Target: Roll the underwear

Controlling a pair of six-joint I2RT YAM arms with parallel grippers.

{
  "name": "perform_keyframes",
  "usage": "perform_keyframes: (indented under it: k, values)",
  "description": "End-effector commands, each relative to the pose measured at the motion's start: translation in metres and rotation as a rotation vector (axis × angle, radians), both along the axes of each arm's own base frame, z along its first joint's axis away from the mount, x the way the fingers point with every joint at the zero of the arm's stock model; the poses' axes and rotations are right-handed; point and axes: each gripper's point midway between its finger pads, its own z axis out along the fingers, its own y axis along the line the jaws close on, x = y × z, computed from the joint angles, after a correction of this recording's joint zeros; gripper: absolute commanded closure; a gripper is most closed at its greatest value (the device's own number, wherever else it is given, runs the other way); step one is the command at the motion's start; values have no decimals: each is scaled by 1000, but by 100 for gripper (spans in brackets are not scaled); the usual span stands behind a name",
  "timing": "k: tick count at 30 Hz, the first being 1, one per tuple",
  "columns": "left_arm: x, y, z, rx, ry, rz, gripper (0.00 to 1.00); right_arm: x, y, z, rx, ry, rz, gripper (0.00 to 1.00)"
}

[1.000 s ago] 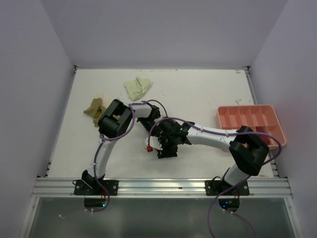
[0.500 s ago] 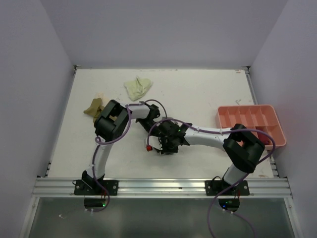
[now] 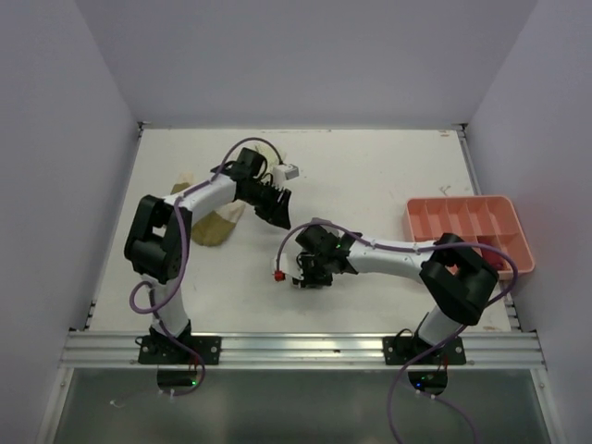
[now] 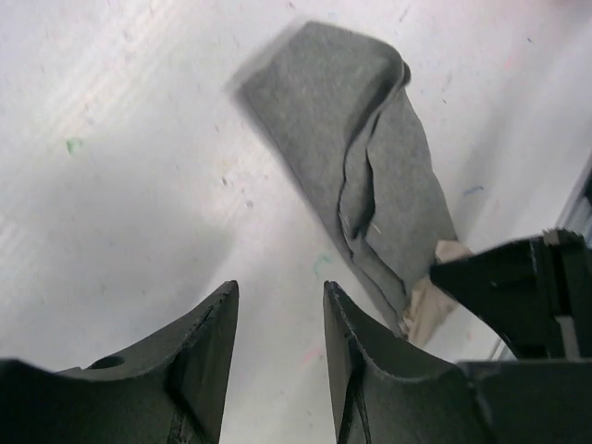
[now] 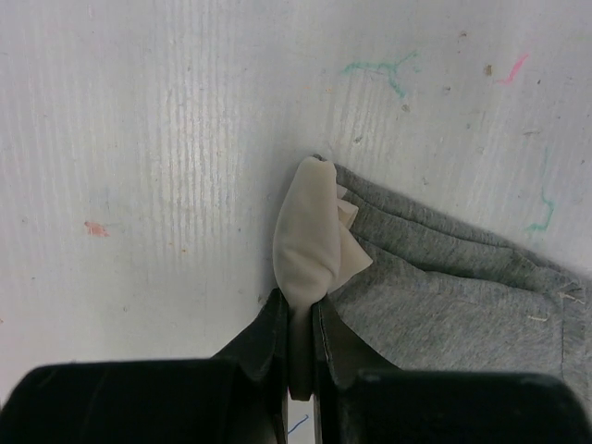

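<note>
1. Fingertips point(image 5: 270, 338) of my right gripper point(image 5: 298, 344) are pinched almost together on a fold of cream cloth point(image 5: 310, 240).
2. That cloth touches the grey garment point(image 5: 444, 287), which lies loosely folded on the white table point(image 5: 139, 139) near its middle.
3. My left gripper point(image 4: 277, 314) hangs over the table just beside the grey garment, jaws partly apart with nothing between them.
4. At the left, an olive-tan garment point(image 3: 215, 229) lies partly hidden by my left arm.
5. A salmon tray point(image 3: 430, 220) sits at the right edge, well apart from the grey garment.
</note>
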Motion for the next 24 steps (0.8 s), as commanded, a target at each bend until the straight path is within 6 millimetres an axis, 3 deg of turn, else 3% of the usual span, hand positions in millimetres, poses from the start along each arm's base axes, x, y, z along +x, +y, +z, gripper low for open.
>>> perform_keyframes:
  k: [1,7,8,15,18,19,20,21,22,24]
  values:
    - [33,-24,-10,55,-132,20,54,0,-13,-7,-29,-35,23,100]
    - [69,-57,-10,9,-248,34,49,3,-23,-15,-42,-106,88,100]
    - [70,-60,-20,15,-227,35,48,4,-22,-15,-42,-118,96,100]
    - [78,-84,-41,50,-227,48,49,9,-22,-19,-68,-154,137,100]
    - [72,-86,-54,80,-193,65,71,11,-19,-18,-68,-164,144,100]
    - [69,-81,-60,105,-183,77,87,12,-18,-17,-67,-163,139,100]
    - [70,-76,-61,118,-180,91,95,14,-15,-15,-58,-164,134,100]
    - [71,-69,-64,133,-175,114,100,13,-13,-13,-51,-157,124,100]
    - [73,-64,-58,124,-190,129,100,13,-12,-12,-46,-150,117,100]
    - [72,-38,-67,154,-168,170,100,13,-6,-10,-31,-130,86,100]
